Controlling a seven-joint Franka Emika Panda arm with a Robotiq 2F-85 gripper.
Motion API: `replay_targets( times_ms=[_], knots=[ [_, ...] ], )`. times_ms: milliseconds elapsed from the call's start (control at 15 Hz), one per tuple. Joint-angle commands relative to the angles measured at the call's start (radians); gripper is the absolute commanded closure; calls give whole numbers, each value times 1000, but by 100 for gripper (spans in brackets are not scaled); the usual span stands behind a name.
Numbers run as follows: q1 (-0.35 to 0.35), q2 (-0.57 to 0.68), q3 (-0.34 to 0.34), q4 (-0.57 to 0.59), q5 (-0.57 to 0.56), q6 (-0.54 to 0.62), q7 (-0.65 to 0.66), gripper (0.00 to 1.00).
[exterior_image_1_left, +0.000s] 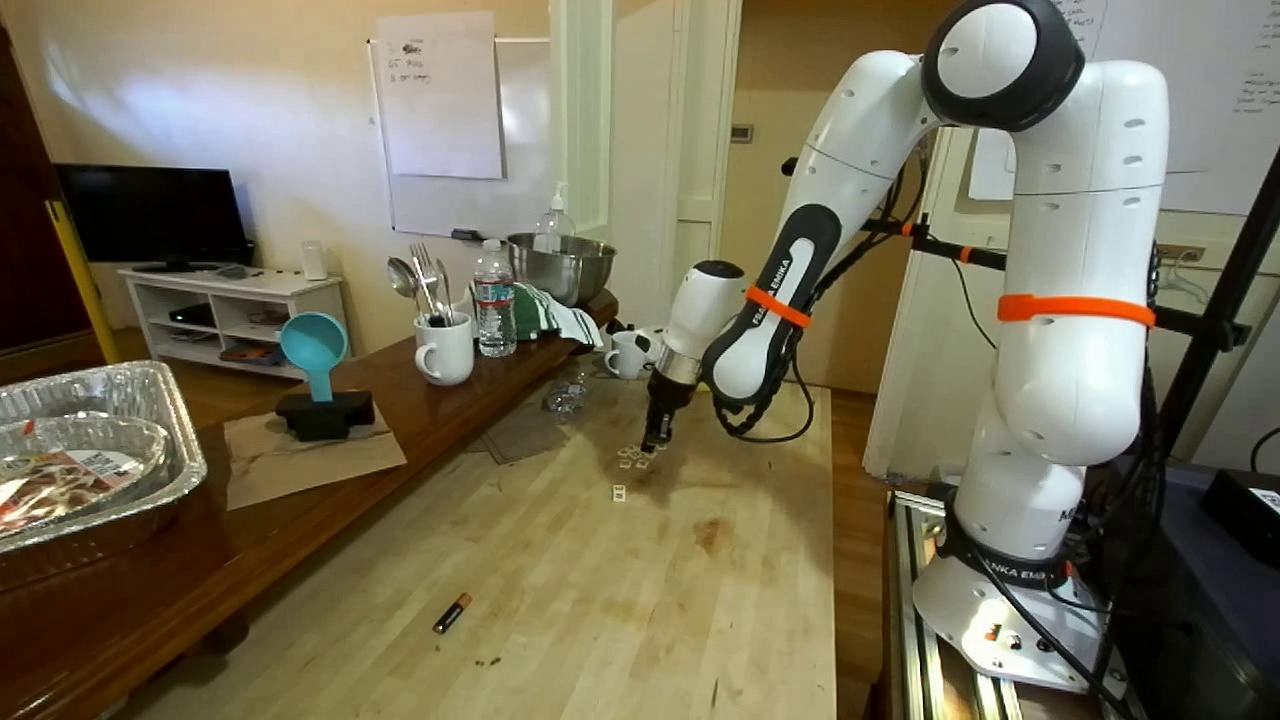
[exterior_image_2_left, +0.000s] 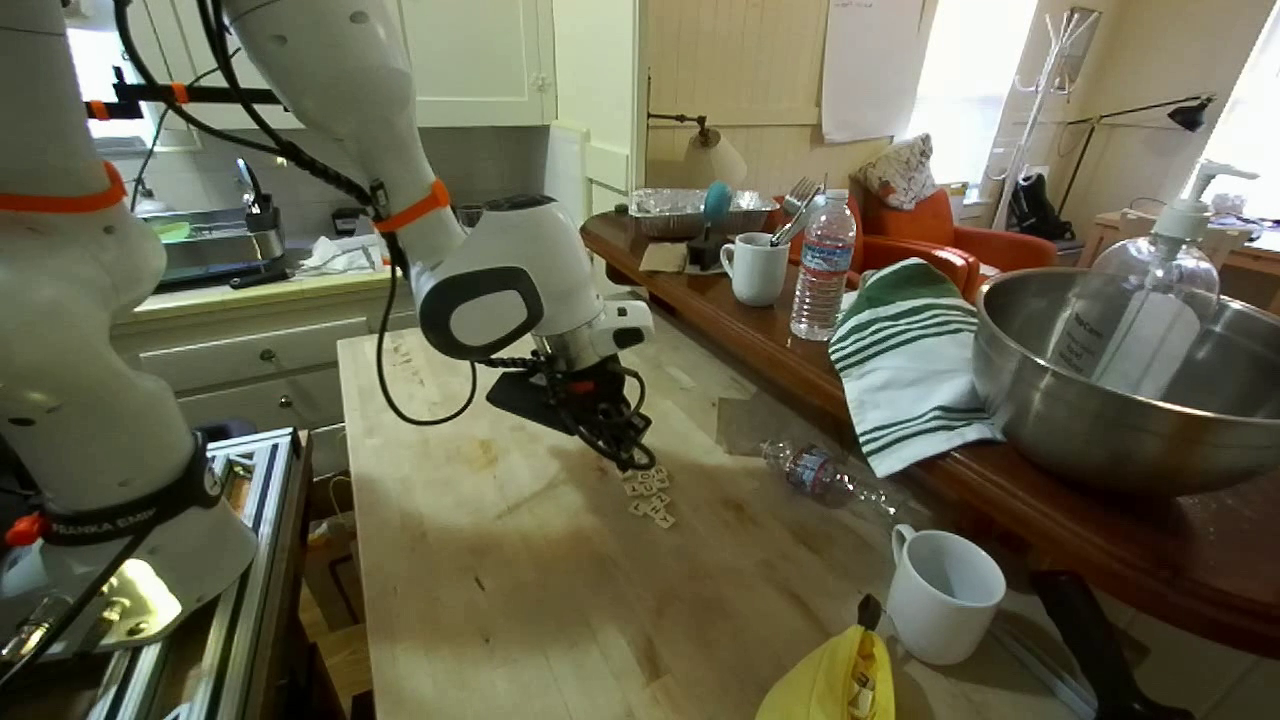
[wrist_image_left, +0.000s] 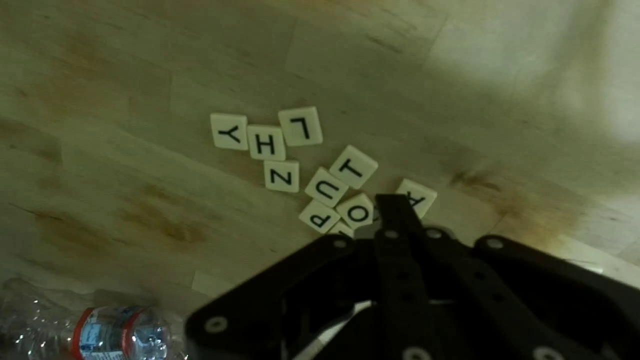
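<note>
My gripper (wrist_image_left: 392, 201) is clenched; letter tiles (wrist_image_left: 326, 187) beside it face up, turned mixed ways, spread's long axis slanting away; wooden tabletop (exterior_image_1_left: 600, 580) below; whiteboard (exterior_image_1_left: 525, 130) beyond.

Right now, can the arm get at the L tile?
Likely yes: the L tile lies face up, uncovered. The gripper is shut, so it'd need to open first; the H tile crowds one side.
</note>
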Motion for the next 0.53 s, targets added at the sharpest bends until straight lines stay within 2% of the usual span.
replay_targets(
  times_ms=[0, 467],
  knots=[
    [20, 27, -8, 2, -15, -5, 32, 100],
    [29, 67, -16, 18, -20, 4, 43, 100]
  ],
)
